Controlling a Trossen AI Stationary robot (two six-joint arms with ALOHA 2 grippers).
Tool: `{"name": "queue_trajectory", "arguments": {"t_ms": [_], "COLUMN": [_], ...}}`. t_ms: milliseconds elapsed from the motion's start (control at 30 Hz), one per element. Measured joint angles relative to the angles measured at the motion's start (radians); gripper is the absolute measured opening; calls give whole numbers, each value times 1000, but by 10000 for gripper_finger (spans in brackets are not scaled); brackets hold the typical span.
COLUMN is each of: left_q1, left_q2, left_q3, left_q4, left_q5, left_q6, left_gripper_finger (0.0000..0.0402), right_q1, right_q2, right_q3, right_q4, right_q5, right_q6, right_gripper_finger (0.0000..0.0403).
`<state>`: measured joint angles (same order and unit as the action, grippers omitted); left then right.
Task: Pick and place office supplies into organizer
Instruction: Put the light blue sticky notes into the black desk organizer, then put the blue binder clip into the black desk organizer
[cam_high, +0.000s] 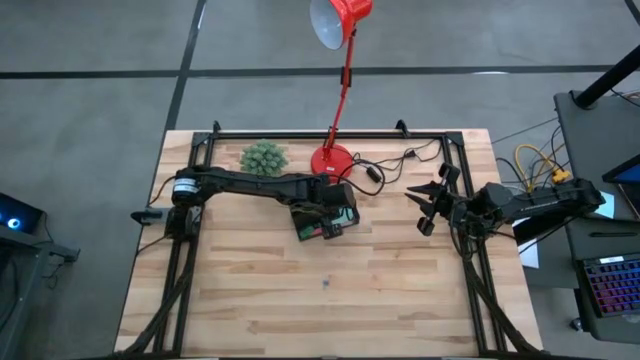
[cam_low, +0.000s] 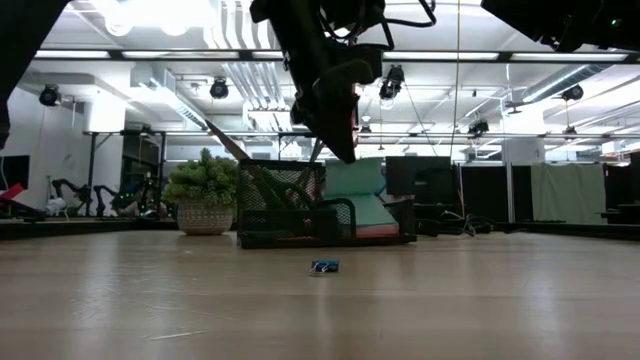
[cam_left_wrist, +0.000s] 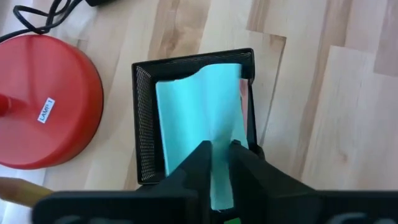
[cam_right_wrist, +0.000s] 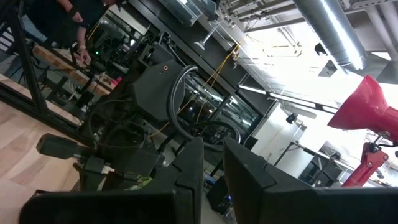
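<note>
The left gripper (cam_high: 335, 222) hangs directly over the organizer (cam_high: 322, 217), blocking the way in from above. The red lamp base (cam_high: 331, 160) stands just behind it, the spiky plant (cam_high: 264, 157) farther left. The front half of the table (cam_high: 300, 300) lies open, save one small blue item (cam_low: 324, 266).

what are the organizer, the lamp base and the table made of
Organizer: looks like black metal mesh, a fine grid showing in its walls. Lamp base: smooth glossy red, painted metal or plastic, hard to tell. Table: pale wood planks, butcher-block style, with visible grain and seams.
</note>
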<state>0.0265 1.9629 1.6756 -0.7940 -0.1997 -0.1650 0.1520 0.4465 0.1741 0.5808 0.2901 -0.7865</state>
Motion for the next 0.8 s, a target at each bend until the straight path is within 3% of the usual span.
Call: {"name": "queue_trajectory", "arguments": {"t_ms": [267,500,800], "left_q1": [0,-4,-65], "left_q2": [0,-3,-14], "left_q3": [0,0,0], "left_q4": [4,62,141], "left_q5": [-3,10,307], "left_q6": [19,15,-94], "left_gripper_finger": [116,135,135], "right_q1": [0,0,0], "right_q2": [0,0,0], "right_q3": [0,0,0], "right_q4": [0,0,0], "right_q5": [0,0,1], "right_q6": [0,-1,-3], "right_gripper_finger": [52,52,52]}}
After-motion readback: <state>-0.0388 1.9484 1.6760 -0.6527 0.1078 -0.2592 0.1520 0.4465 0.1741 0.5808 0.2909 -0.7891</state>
